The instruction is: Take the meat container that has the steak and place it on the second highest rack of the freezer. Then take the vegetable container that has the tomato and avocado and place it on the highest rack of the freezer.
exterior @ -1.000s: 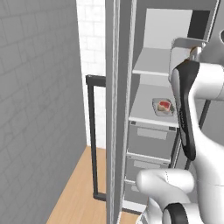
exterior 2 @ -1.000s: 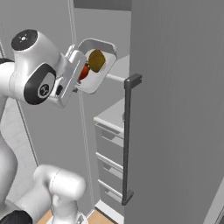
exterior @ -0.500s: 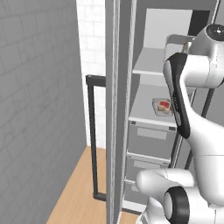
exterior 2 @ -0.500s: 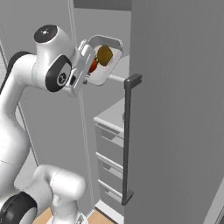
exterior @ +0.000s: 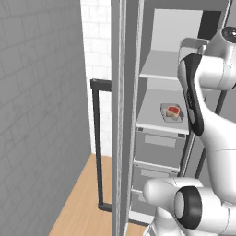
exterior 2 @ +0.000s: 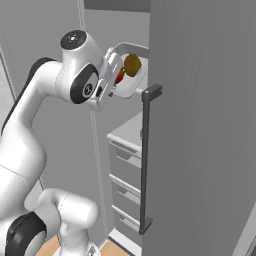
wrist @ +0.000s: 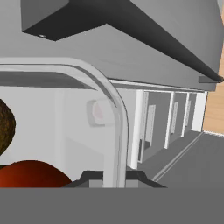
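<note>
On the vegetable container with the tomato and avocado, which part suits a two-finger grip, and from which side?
Its thin raised rim, from outside and side-on, one of the fingers on each face of the wall. The vegetable container is a shallow open tray, too wide to span. The tomato and avocado sit loose inside, so a top grasp looks blocked. The gripper is shut on that rim now.

Inside the open freezer (exterior: 152, 60), two pale grey shelves over grey drawers (exterior: 159, 146). On the second highest rack (exterior: 152, 115), a meat container (exterior: 172, 112) holding the steak (exterior: 173, 110), sitting toward the right front edge. Highest rack (exterior: 159, 64) above it, bare where visible. Below, wooden floor (exterior: 83, 203).
</note>
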